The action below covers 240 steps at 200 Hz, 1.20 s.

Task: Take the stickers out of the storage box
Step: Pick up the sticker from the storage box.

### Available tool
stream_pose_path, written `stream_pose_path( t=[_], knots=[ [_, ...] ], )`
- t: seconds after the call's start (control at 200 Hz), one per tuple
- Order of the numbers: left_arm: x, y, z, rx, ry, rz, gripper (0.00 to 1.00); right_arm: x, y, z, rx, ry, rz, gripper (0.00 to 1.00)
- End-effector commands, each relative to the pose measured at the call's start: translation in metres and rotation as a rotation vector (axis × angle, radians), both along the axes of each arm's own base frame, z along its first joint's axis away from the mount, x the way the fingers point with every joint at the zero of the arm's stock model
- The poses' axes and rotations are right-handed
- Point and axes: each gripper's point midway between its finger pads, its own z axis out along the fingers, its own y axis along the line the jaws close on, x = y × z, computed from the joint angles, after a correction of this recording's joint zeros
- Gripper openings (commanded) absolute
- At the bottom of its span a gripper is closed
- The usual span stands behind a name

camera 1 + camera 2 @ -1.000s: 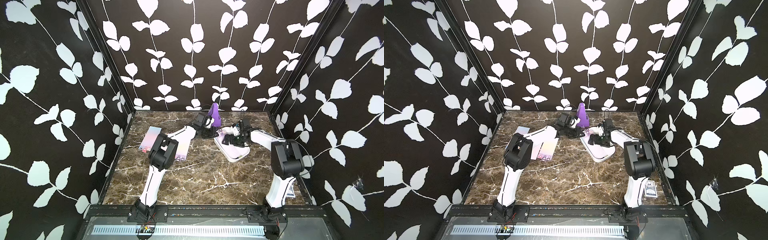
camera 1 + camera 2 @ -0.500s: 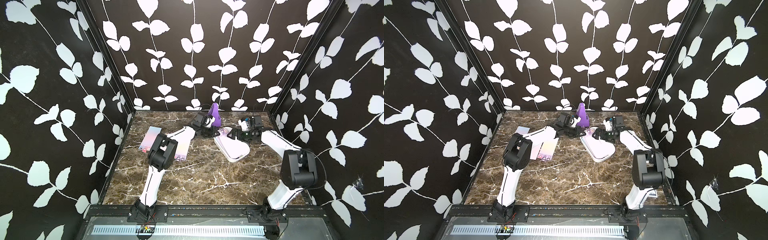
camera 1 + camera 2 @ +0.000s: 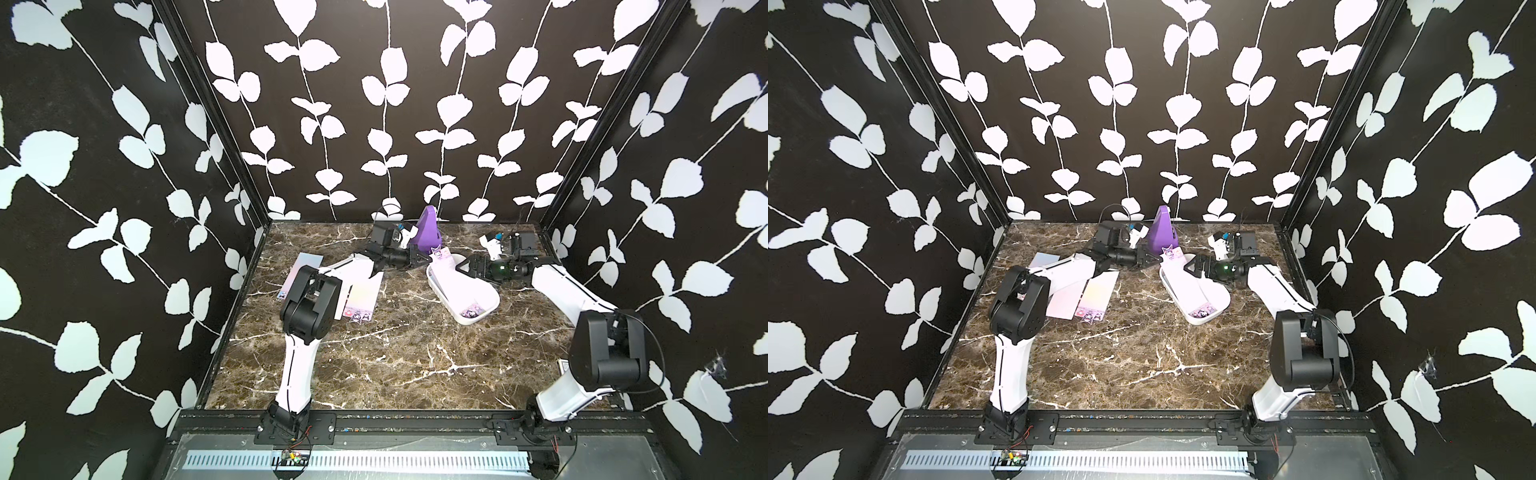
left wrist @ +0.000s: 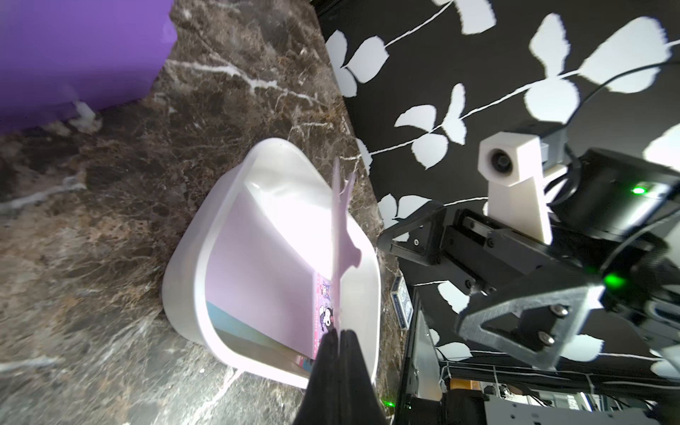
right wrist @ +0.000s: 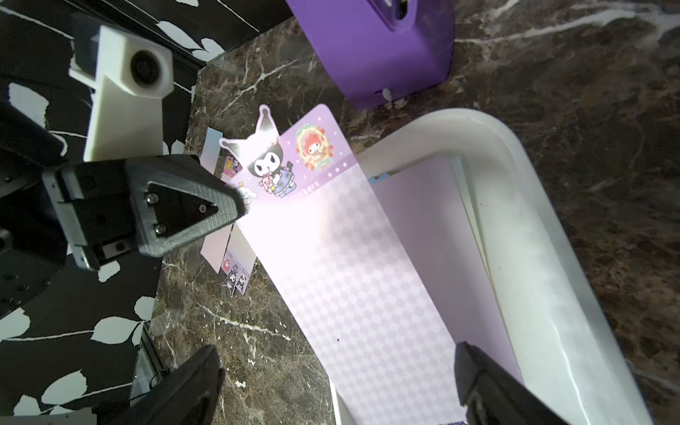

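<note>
at left, loose pastel sticker sheets lie flat on the brown marble table. the left gripper is clamped on the cartoon end of a lilac chequered sticker sheet, which slants up out of the white shallow plastic storage box; more sheets lie inside. the right gripper, jaws wide, holds nothing above the box.
</note>
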Motion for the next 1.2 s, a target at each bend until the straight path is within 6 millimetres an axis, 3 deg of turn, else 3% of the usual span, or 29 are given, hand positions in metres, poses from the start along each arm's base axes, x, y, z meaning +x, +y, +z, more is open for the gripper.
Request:
stream_pose_path(
  t=[0.0,0.23,0.255,0.46,0.81,0.89,0.91,0.99,1.195],
  knots=[
    [-0.011,0.008,0.054,-0.091,-0.105,-0.033,0.0,-0.003,0.0,0.003,0.004,-0.043,0.041,0.99],
    [-0.02,0.016,0.074,-0.148,-0.135,-0.062,0.0,-0.006,0.005,0.011,0.066,-0.061,0.079,0.99],
    [-0.021,0.016,0.076,-0.16,-0.134,-0.061,0.0,-0.008,0.006,0.025,0.071,-0.096,0.084,0.99],
    [-0.027,0.019,0.084,-0.206,-0.117,-0.099,0.0,-0.017,0.02,0.048,0.179,-0.132,0.168,0.99],
    [-0.044,0.026,0.098,-0.231,-0.138,-0.156,0.0,-0.024,0.026,0.051,0.209,-0.11,0.233,0.97],
    [-0.047,0.026,0.099,-0.237,-0.138,-0.174,0.0,-0.025,0.028,0.056,0.233,-0.115,0.246,0.93],
    [-0.049,0.026,0.101,-0.24,-0.139,-0.181,0.0,-0.023,0.029,0.048,0.241,-0.091,0.248,0.91],
    [-0.052,0.026,0.103,-0.247,-0.139,-0.203,0.0,-0.023,0.031,0.048,0.262,-0.083,0.261,0.84],
    [-0.051,0.026,0.103,-0.248,-0.138,-0.203,0.0,-0.025,0.037,0.05,0.331,-0.058,0.296,0.48]
  ],
)
